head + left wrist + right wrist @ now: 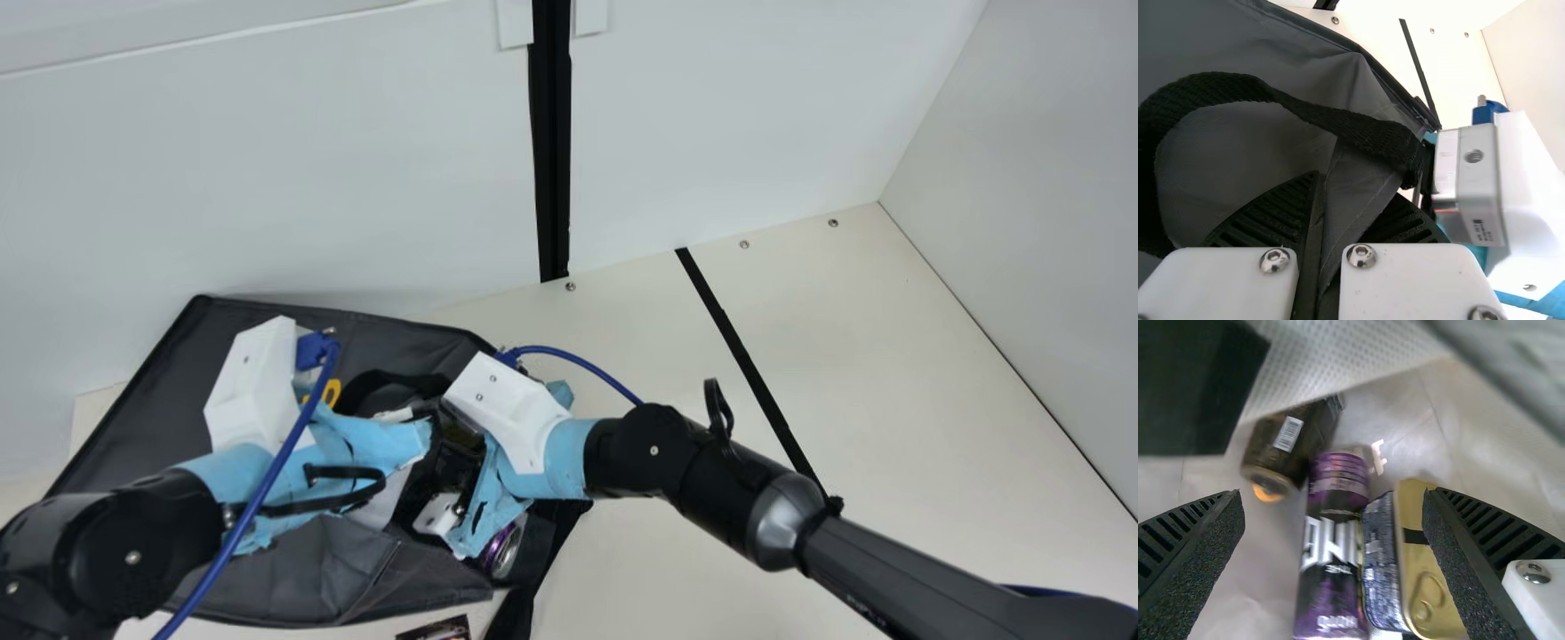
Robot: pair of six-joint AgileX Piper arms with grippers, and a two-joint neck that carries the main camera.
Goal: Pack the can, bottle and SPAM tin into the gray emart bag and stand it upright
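Creased gray bag (pixel 293 569), lower left of the main view.
Left claw (pixel 378 440) pinches its smooth fabric beside a coarse woven strap (pixel 1358 127); right claw (pixel 449 462) gapes inside, round glossy purple can (pixel 1335 547), dark cylindrical bottle (pixel 1295 443) and gold-lidded SPAM tin (pixel 1421 553).

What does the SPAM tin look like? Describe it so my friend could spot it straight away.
Start at the big gray bag on the cream table and look inside, onto its pale lining. The SPAM tin lies right beside a long purple cylinder. Unlike that and the dark brown container, it has a flat gold face with a ring pull.
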